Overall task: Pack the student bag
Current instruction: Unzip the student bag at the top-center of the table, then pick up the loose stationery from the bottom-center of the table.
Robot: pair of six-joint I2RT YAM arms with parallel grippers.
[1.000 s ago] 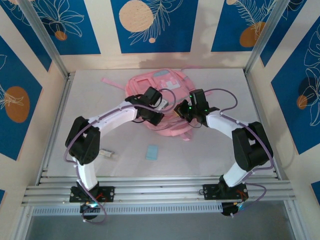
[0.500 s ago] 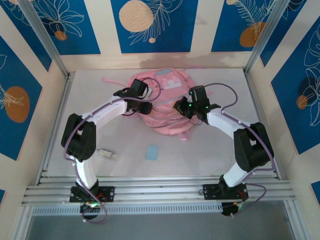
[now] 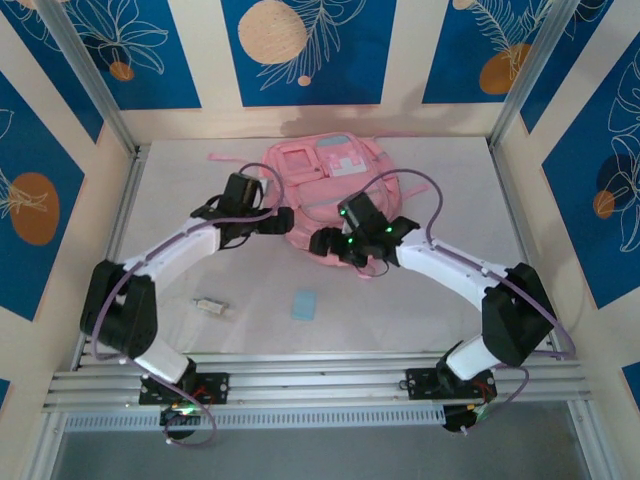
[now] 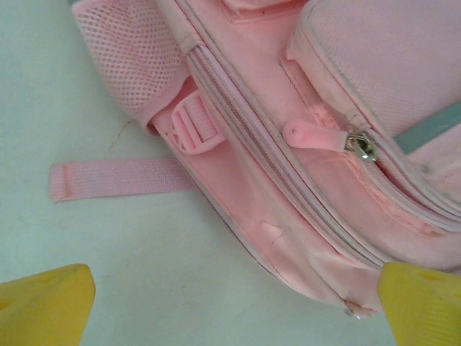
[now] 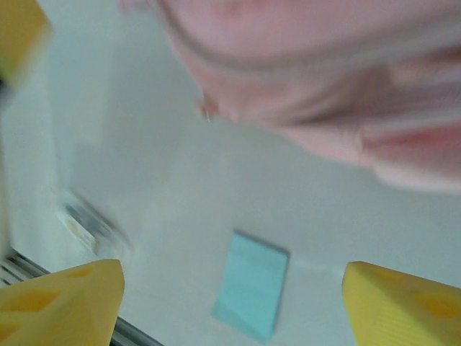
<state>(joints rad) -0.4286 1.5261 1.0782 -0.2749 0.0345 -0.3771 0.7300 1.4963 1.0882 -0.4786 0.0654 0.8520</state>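
Listing student bag (image 3: pixel 335 175), lying flat across far counter (image 3: pixel 400 310); placing left hand (image 3: pixel 282 221), released and empty, beside its left flank, right hand (image 3: pixel 328 245), likewise released, at its near edge.

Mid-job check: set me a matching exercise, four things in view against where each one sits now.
1 student bag
2 flat blue item
3 small pale object
4 left gripper

A near middle of the table
B open, at the bag's left edge
C far middle of the table
D near left of the table

Pairs: 1-C, 2-A, 3-D, 4-B
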